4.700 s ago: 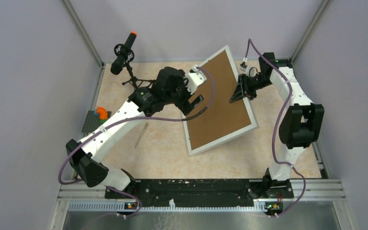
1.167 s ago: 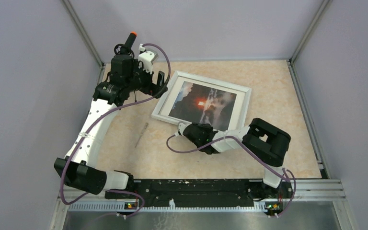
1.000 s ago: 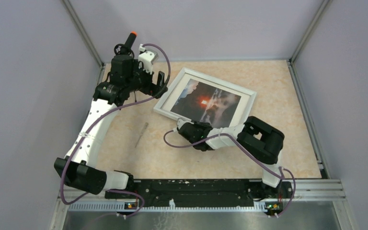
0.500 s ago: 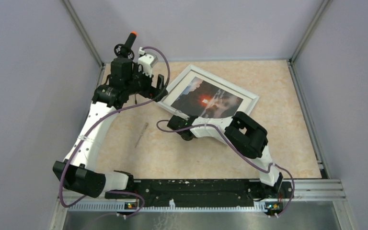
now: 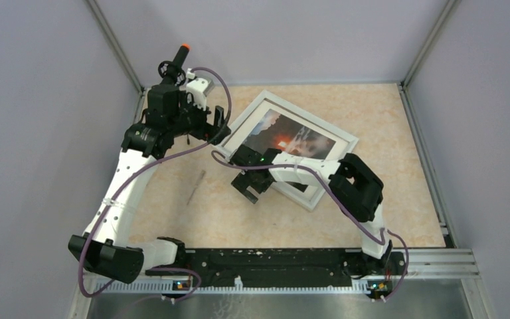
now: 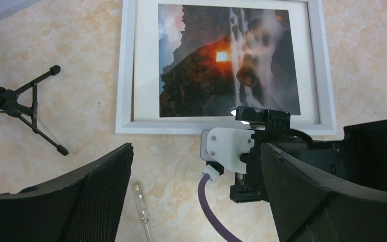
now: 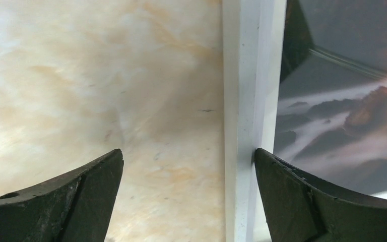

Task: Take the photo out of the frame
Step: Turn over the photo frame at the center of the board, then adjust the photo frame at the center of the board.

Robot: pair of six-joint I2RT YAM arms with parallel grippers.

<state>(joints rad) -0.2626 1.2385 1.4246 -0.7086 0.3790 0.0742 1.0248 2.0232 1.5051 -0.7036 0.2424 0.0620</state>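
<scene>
The white frame (image 5: 310,114) lies face up on the table, with the photo (image 5: 292,136) of dark rocks and an orange glow still inside it. My right gripper (image 5: 250,186) is open at the frame's near left edge. In the right wrist view the white border (image 7: 249,101) runs between the fingers, close to the right fingertip (image 7: 322,201), and the photo (image 7: 342,101) shows beyond it. Nothing is gripped. My left gripper (image 5: 220,129) hovers open and empty by the frame's left corner. From its wrist view I look down on the frame (image 6: 126,101) and photo (image 6: 229,60).
A thin screwdriver (image 5: 196,187) lies on the table left of the right gripper, also seen as the screwdriver (image 6: 143,212) in the left wrist view. A black microphone on a small tripod (image 5: 172,73) stands at the back left corner. Walls close in three sides.
The frame, back side up earlier, now lies face up. Over the last second my right gripper opened, let go of the frame's near edge and slid left. The left arm shifted slightly.
</scene>
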